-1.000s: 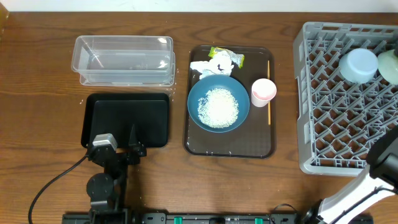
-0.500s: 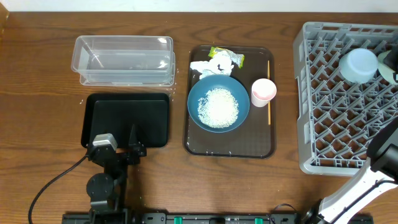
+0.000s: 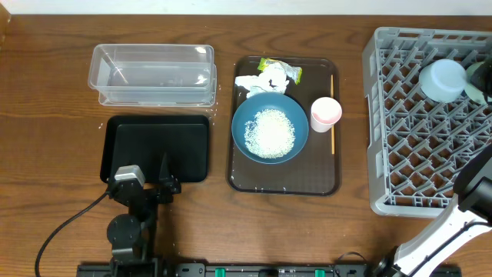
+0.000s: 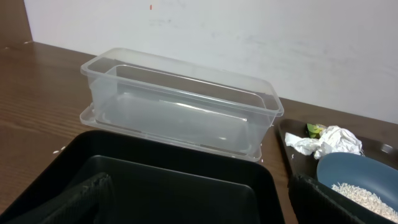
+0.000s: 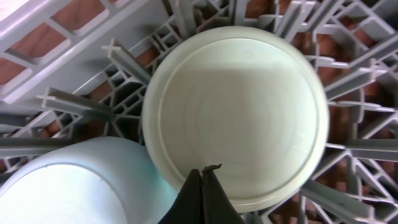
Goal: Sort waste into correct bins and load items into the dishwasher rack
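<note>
- My right claw (image 5: 204, 169) is pinched fully closed with nothing in it, tips hovering just over the near rim of the mint bowl (image 5: 236, 112). My left claw (image 4: 199, 186) is spread wide and empty.
- Over the last second the right arm has only shifted a touch at the table edge. The left has not moved at all.
- The rack (image 3: 415, 154) lies directly under the right claw. Both small bowls sit upside down in it, so I judge that part of the loading done.
- The brown serving tray (image 3: 284, 183) is well off to the right claw's left, and everything on it is untouched.
- The black tray (image 3: 154, 142) sits right under the left claw, with the clear tub (image 3: 154, 54) just beyond it.
- The blue dish (image 3: 240, 115) is on the serving tray, rice (image 3: 269, 132) heaped inside.
- The light-blue bowl (image 5: 81, 180) touches the mint bowl, just left of the right claw.
- The pink cup (image 3: 326, 112), tissue (image 3: 261, 81), wrapper (image 3: 286, 71) and stick (image 3: 332, 142) all wait on the serving tray.
</note>
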Robot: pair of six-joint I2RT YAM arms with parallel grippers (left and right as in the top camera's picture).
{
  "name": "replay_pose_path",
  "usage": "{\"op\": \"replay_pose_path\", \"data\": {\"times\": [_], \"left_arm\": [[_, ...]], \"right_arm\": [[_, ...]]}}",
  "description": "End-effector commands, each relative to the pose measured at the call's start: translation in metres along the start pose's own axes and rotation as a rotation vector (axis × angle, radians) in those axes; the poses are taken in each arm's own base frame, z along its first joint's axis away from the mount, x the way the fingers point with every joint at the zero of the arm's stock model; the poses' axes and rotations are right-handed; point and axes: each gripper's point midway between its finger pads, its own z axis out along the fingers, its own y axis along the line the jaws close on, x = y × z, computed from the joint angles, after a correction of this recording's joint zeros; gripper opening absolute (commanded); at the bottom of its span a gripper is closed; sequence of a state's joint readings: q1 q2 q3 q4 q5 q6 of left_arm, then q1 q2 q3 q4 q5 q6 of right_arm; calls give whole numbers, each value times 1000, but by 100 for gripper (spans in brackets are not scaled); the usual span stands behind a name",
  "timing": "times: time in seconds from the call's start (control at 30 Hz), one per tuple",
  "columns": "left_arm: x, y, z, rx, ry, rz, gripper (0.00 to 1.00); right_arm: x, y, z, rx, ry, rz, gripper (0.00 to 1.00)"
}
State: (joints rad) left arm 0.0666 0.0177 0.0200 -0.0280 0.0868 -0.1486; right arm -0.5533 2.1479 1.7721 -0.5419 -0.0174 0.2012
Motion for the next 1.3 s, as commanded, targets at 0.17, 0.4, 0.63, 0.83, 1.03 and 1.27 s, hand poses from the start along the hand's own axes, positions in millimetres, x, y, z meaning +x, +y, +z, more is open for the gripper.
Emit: {"op": "replay_pose_path", "data": {"times": [0.17,0.4,0.63,0.83,1.03,1.27], "left_arm": [[16,2,1,1,53,15,92],[16,2,1,1,53,15,92],[16,2,1,1,53,15,92],[16,2,1,1,53,15,92],[16,2,1,1,53,15,92],[16,2,1,1,53,15,92]], "right_arm": [[-19,28,-33,-111,-56,6,1],[-48,36,-40,-101,-182,-8,3],[-44,19,-7,-17,-191,1,3],[-35,17,26,-16,-185,1,3],[-24,15,49,-12,-172,1,2],[-34,19,33,-25,-194,1,1]]}}
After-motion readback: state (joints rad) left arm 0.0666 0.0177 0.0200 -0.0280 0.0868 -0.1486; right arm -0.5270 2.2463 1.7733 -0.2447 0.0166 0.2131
